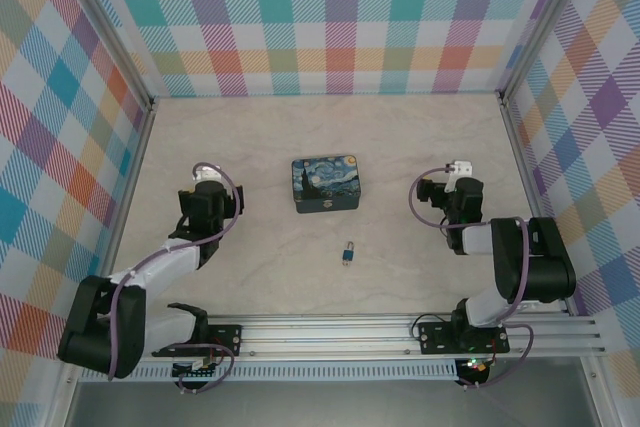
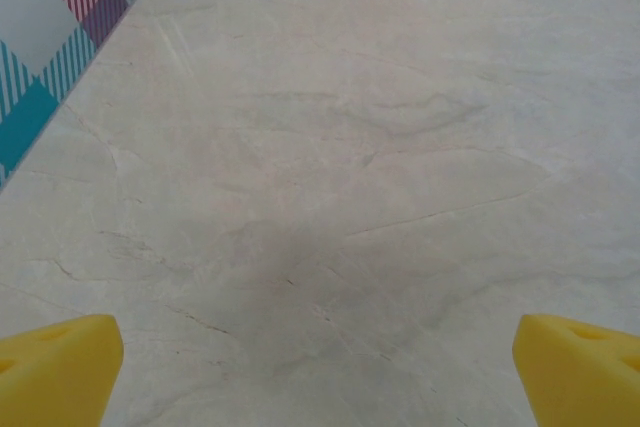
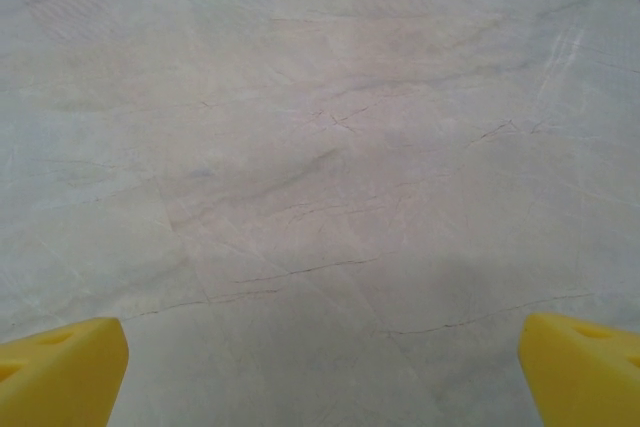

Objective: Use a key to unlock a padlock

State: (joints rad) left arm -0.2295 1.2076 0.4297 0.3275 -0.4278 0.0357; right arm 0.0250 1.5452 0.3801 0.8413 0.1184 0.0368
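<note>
The tiny padlock [image 1: 349, 254], teal-blue with brass, lies on the marbled table [image 1: 260, 137] in front of the tin box, roughly midway between the two arms. I cannot make out the key at this size. My left gripper [image 1: 207, 185] hovers well to the left of the padlock, and my right gripper [image 1: 458, 182] well to the right. In the left wrist view the left gripper [image 2: 320, 377] shows yellow fingertips [image 2: 60, 367] spread wide over bare table. The right gripper [image 3: 322, 372] likewise has its fingertips [image 3: 580, 367] far apart with nothing between them.
A blue tin box [image 1: 328, 184] with a swirly painting stands at the table's centre, just behind the padlock. Checked walls [image 1: 330, 17] close the table on three sides. An aluminium rail [image 1: 400, 332] carrying the arm bases runs along the near edge.
</note>
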